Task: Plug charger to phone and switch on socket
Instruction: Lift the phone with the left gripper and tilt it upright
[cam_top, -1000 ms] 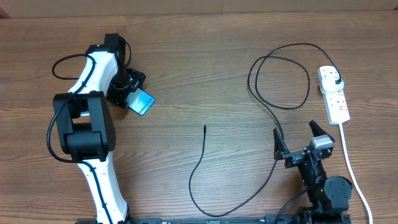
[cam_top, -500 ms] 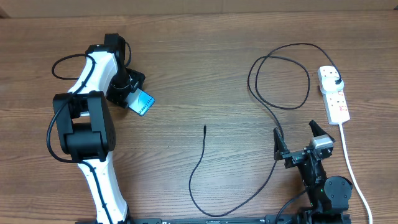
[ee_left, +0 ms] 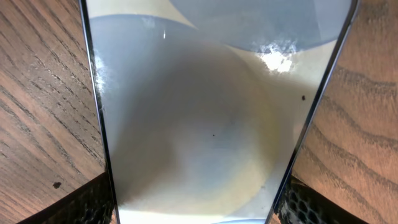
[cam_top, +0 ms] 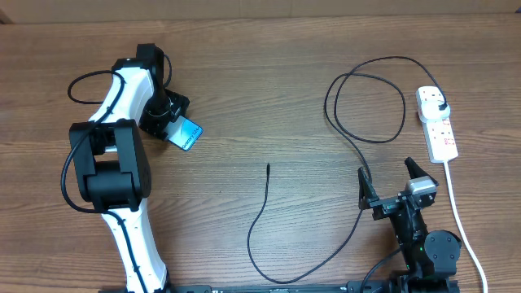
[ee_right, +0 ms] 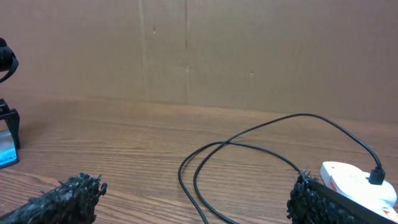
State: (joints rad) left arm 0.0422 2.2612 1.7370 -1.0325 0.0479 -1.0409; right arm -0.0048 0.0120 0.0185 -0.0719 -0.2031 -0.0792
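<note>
The phone (cam_top: pixel 186 133) with its light blue screen lies at the table's left, and my left gripper (cam_top: pixel 168 124) is shut on its sides. In the left wrist view the phone (ee_left: pixel 211 112) fills the frame between my two fingertips (ee_left: pixel 87 202). The charger cable (cam_top: pixel 358 142) loops from its black plug head (cam_top: pixel 440 108) in the white socket strip (cam_top: pixel 437 124) down to its free connector tip (cam_top: pixel 269 167) at mid-table. My right gripper (cam_top: pixel 389 182) is open and empty, raised at the right, with the cable (ee_right: pixel 211 163) lying between its fingers in the right wrist view.
The socket's white cord (cam_top: pixel 460 220) runs down the right side towards the front edge. A cardboard wall (ee_right: pixel 199 50) stands behind the table. The left arm's black cable (cam_top: pixel 85 81) loops at the far left.
</note>
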